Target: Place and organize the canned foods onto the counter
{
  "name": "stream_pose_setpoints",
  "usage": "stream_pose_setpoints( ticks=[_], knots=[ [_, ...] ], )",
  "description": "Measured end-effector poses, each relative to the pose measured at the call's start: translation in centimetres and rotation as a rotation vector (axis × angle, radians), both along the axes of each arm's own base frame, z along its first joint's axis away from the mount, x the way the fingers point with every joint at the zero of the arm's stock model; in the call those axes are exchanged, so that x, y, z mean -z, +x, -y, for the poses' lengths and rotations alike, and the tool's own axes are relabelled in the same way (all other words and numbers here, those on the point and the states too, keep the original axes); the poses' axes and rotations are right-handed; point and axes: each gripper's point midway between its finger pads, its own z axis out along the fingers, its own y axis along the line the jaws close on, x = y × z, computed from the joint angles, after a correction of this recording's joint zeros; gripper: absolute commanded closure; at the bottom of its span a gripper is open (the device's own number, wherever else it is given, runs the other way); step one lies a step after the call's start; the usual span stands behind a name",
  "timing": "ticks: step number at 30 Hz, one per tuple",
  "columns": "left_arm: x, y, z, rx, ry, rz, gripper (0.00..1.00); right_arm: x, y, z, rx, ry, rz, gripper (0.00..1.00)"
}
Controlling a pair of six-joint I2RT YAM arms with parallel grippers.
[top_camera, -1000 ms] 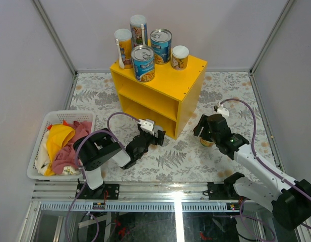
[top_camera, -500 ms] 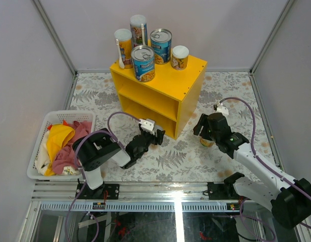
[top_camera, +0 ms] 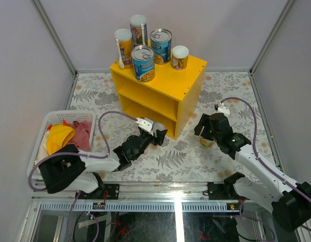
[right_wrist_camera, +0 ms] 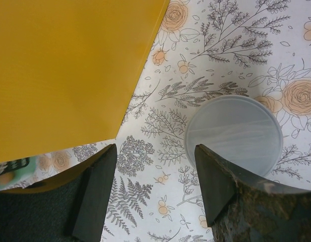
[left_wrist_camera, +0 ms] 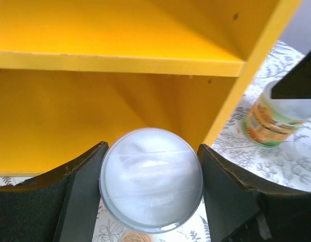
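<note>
The yellow counter carries several canned foods on its top: one slim yellow tube, one slim blue tube, two blue-labelled cans and a short pale-lidded can. My left gripper is at the front right corner of the lower compartment. It is shut on a pale-lidded can whose lid faces the camera. My right gripper is open and hovers over the floral mat, nothing between its fingers. Another pale-lidded can stands just to its right, part behind the right finger. The top view shows that can under the gripper.
A white laundry basket with clothes sits at the left of the mat. Grey walls with metal frame posts close in the workspace on three sides. The counter's side panel is close on the right gripper's left.
My left gripper's jaws have closed in on the pale-lidded can, and the left arm has stretched out higher towards the counter. The right arm has barely moved.
</note>
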Motion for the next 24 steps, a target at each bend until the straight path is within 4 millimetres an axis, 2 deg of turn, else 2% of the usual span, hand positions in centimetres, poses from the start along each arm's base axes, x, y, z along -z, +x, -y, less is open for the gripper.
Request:
stream_pose_setpoints(
  ticks=[8,11,18,21,24],
  knots=[
    [-4.6,-4.5,0.2,0.106,0.007,0.014,1.0,-1.0,-0.5,0.7,-0.009,-0.016,0.023,0.29],
    [-7.0,-6.1,0.4,0.149,0.011,0.021,1.0,-1.3,-0.5,0.8,-0.014,-0.019,0.035,0.29],
    [-14.4,-8.6,1.8,0.226,0.023,0.059,1.0,-1.7,-0.8,1.0,-0.022,-0.026,0.046,0.29],
    [-18.1,-8.7,2.3,0.227,0.035,0.077,1.0,-1.8,-1.2,1.3,-0.025,-0.032,0.047,0.29],
    [-21.6,-7.9,3.1,0.206,0.047,0.094,1.0,-2.1,-1.6,1.6,-0.025,-0.04,0.053,0.29]
  ],
)
